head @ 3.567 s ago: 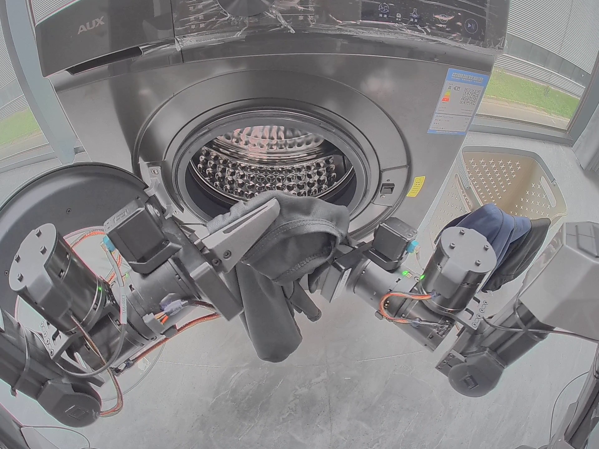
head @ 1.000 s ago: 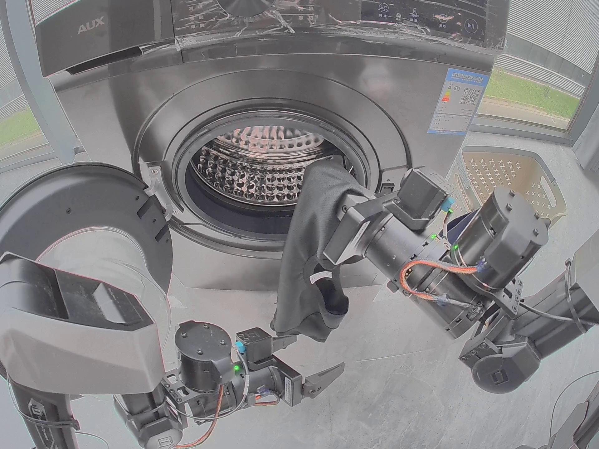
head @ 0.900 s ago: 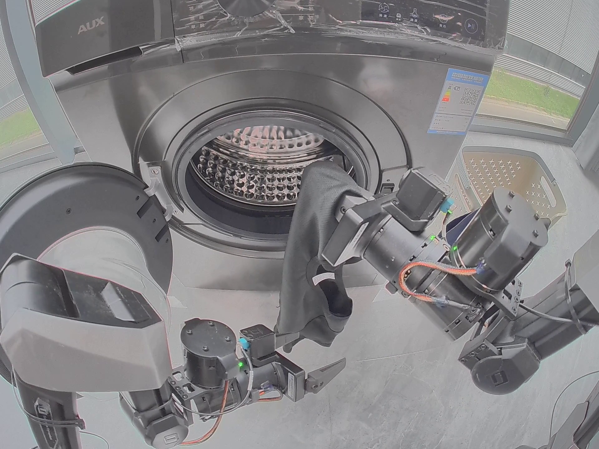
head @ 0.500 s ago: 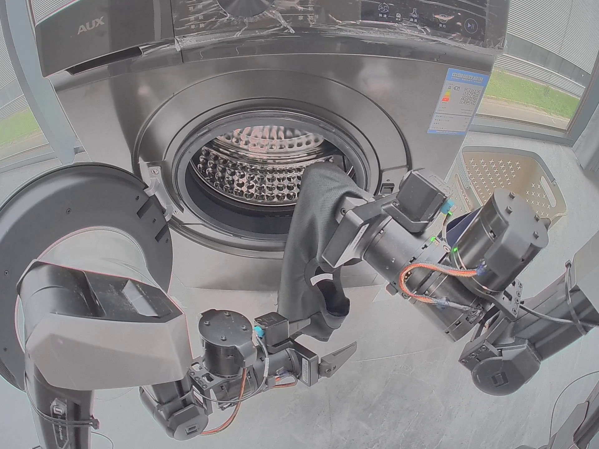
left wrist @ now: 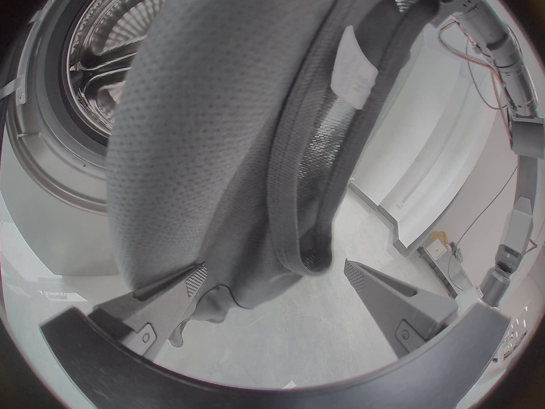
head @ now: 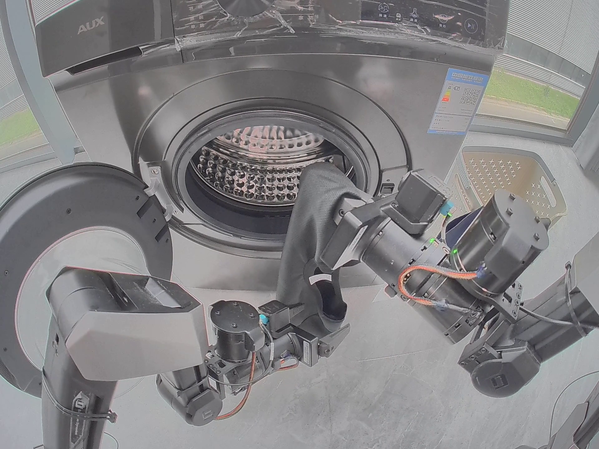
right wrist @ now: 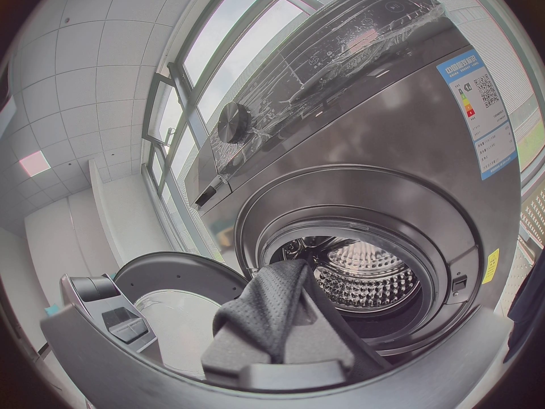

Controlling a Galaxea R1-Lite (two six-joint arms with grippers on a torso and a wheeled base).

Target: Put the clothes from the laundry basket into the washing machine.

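Grey perforated fabric hangs at the mouth of the silver front-loading washing machine. This dark grey mesh garment has its upper end lifted to the right-hand rim of the round opening, just in front of the studded steel drum, and the rest drops straight down toward the grey stone floor. The right claw is clamped on the upper part of the cloth, its fingers largely wrapped by it, and carries the garment's weight. The left claw sits low, under the garment's bottom end, spread wide. Its 2 fingers stand on either side of the ribbed hem; one touches the fabric, the other stands apart from it. A white sewn-in label shows inside the hem. The machine's round door is swung fully open to the left. To the right of the machine stands the beige perforated plastic laundry basket, with a dark blue cloth in it, partly hidden by the right arm.
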